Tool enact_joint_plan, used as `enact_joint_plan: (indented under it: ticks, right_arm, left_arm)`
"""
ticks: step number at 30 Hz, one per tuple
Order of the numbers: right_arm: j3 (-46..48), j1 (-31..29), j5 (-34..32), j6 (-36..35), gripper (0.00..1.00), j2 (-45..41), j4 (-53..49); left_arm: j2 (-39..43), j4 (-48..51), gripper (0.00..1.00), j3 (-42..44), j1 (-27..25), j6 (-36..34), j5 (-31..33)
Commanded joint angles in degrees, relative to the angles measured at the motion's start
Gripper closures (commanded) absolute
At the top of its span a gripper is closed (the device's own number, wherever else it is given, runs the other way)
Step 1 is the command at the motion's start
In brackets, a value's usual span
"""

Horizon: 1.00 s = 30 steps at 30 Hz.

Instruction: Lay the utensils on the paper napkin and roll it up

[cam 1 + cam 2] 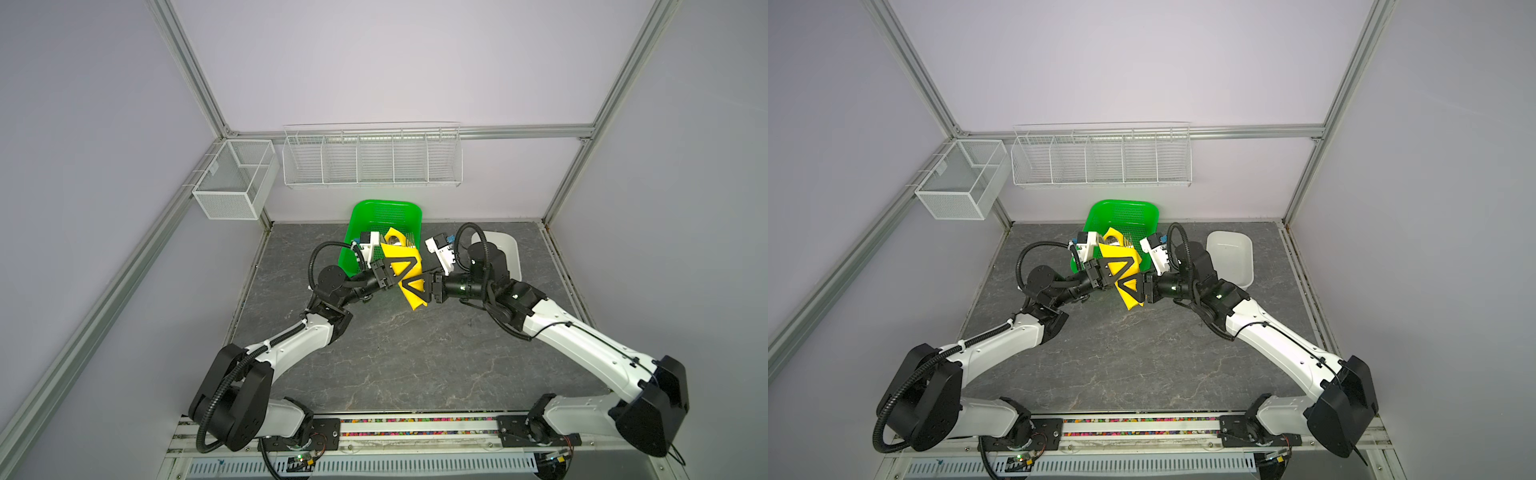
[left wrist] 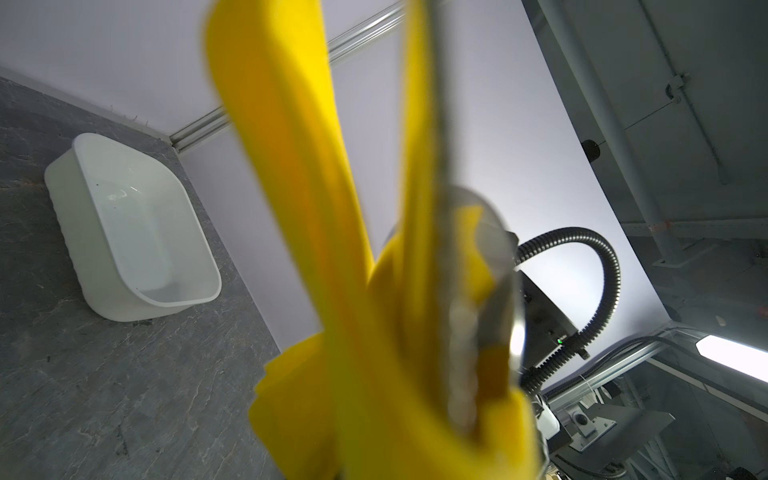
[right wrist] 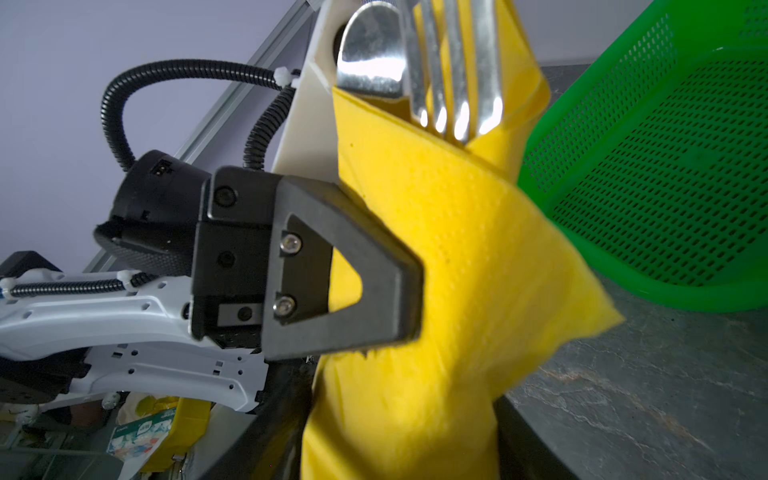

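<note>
Left claw [image 1: 413, 262] clamps dimpled yellow paper napkin [image 3: 478, 257] sheathing shiny utensils [image 3: 457, 83]; right claw's [image 1: 405, 287] hold unclear.

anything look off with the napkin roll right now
The paper napkin is wrapped loosely: one corner flares out past the left gripper, which pinches it, and the spoon and fork heads stick out uncovered.

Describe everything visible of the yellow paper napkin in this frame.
The bright yellow dimpled paper napkin is wrapped round cutlery; a silver metal spoon and silver metal fork stick out one end. Held aloft, it is pinched mid-length by the left claw; its other end sits between the right claw's fingers.
</note>
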<state>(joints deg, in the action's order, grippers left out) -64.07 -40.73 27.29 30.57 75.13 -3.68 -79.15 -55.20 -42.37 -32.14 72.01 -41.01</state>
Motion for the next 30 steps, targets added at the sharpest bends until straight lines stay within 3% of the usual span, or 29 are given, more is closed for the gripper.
enact_joint_plan:
  ticks: [1,7,12,14,16,19,21,26,30]
  right_arm:
    - [-0.3,0.2,2.7,0.2,0.45,0.4,2.0]
    - [-0.8,0.3,5.6,0.2,0.63,1.0,3.1]
    - [-1.0,0.3,7.6,0.2,0.62,1.2,3.4]
    - [-1.5,0.3,6.6,-0.7,0.59,1.1,1.4]
    - [-2.2,0.5,-0.6,-2.8,0.41,-0.8,-5.2]
    - [-2.8,0.6,-14.1,-5.2,0.33,-4.9,-13.7]
    - [-1.8,0.6,-17.8,-6.5,0.28,-8.2,-15.0]
    - [-0.4,0.5,-21.7,-8.8,0.24,-14.9,-15.7]
    - [-0.5,-0.6,-16.8,-12.0,0.27,-16.2,-12.9]
  left_arm:
    - [0.1,-2.7,1.00,-2.0,0.2,0.8,-0.8]
    - [0.2,-2.0,1.00,-2.0,0.2,0.7,-0.7]
    - [0.0,-1.8,1.00,-2.4,0.2,0.7,-0.9]
    - [0.1,-1.8,1.00,-2.5,0.2,0.6,-1.0]
    - [0.3,-1.4,1.00,-2.6,0.2,0.4,-1.2]
    - [1.5,1.8,1.00,-2.3,0.2,-1.9,-0.9]
    - [2.3,4.4,1.00,-2.2,0.2,-3.8,-0.2]
    - [3.5,9.3,1.00,-2.7,0.2,-6.9,1.0]
    - [3.2,9.5,1.00,-2.8,0.2,-6.9,1.2]
